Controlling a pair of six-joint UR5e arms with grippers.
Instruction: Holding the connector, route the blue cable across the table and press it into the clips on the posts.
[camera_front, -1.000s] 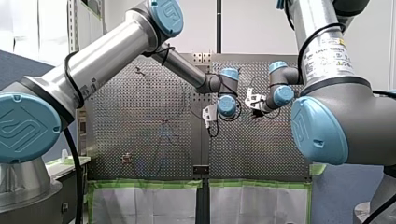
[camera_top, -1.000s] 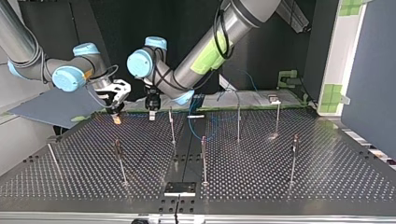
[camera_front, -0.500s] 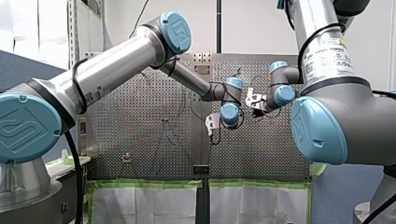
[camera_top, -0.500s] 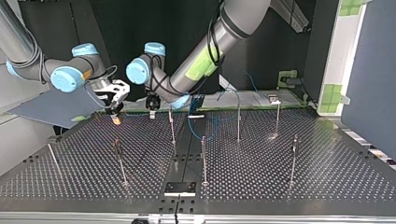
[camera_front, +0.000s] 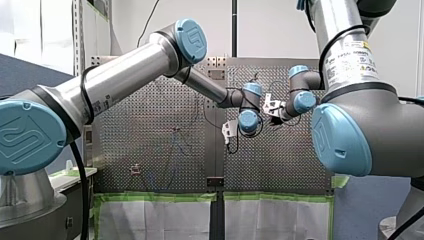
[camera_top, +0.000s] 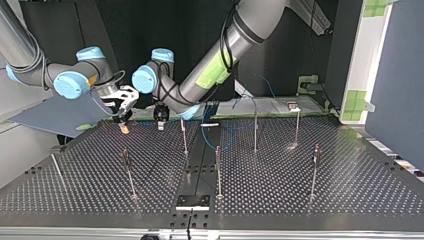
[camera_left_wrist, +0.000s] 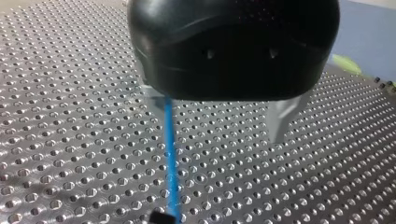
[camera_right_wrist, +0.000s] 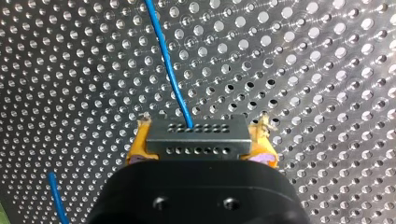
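The blue cable (camera_right_wrist: 170, 70) is being closed in on. Over the last second my left claw (camera_left_wrist: 217, 116) has been sliding toward the top view's left, and it is now hanging just beside my right claw (camera_right_wrist: 200, 143), which has not shifted. The cable is running out of the grey connector (camera_right_wrist: 196, 139) and trailing over the perforated desk (camera_top: 300, 195), near its far edge in the top view, back toward the posts (camera_top: 255, 131).

My right claw is clamping the connector by its two short sides, with the yellow pads (camera_right_wrist: 137, 147) pressing against it. My left claw is standing wide apart and gripping nothing. The cable is passing between its metal fingers (camera_left_wrist: 280, 121), close by one of them; whether it is touching I cannot tell.

The cable is looking thin, light and limp, so it is likely going to sag and spring sideways. The rigid connector is the firm place to hold. For seating, a light pinch on the cable close beside each post is seeming best.
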